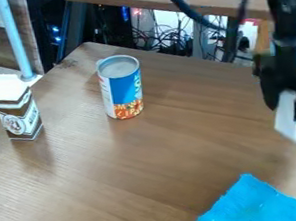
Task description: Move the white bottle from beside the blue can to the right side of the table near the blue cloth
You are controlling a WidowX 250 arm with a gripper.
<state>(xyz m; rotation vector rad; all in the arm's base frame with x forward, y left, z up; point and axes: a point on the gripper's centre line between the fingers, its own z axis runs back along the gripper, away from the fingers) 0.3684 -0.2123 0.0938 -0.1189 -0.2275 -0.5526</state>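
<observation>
Cloth (256, 205), blue, nearest, low right. Gripper (293, 110) at right, holding white block (295, 131); grasp judged done, release left. Block's contact with table (144, 168): none. Carton (20, 114) upright, left. Can (121, 88) upright, near far edge; moving room judged widest between can and cloth.

A small white block (286, 119) with straight edges and flat, plain faces is held in the black gripper (290, 107). It is longer than it is wide, and it stands roughly upright with a slight tilt, its angular lower end pointing down. A dark finger covers part of its right side. In the view it lies above the bright blue cloth (252, 205), toward the right, well apart from it.
</observation>
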